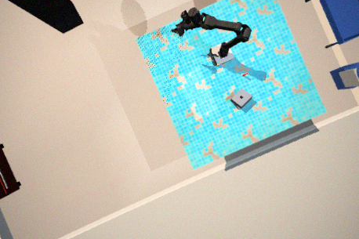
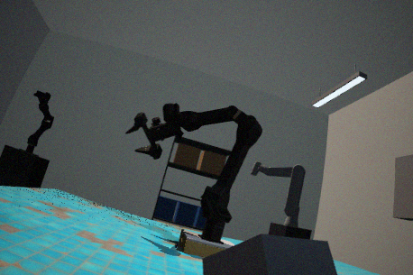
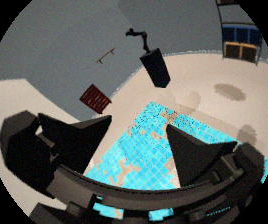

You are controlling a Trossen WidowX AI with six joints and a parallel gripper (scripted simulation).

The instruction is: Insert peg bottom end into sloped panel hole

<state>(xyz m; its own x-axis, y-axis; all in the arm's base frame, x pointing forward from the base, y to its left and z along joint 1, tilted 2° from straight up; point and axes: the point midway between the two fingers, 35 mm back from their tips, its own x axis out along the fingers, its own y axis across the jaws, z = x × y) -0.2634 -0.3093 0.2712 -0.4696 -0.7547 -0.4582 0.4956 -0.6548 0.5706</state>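
Gripper [image 1: 177, 30] at left, jaws wide apart, holding nothing, high above table [image 1: 274, 24]. Peg [image 1: 244, 74] standing further right, well apart; panel [image 1: 241, 99] just below it. Approach step: next swing over peg, descend, close

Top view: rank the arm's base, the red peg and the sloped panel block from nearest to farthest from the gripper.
From the open gripper, at the mat's upper edge:
1. Arm's base, toward mid-mat.
2. Red peg, just beyond the base.
3. Sloped panel block, farthest, lower on the mat.
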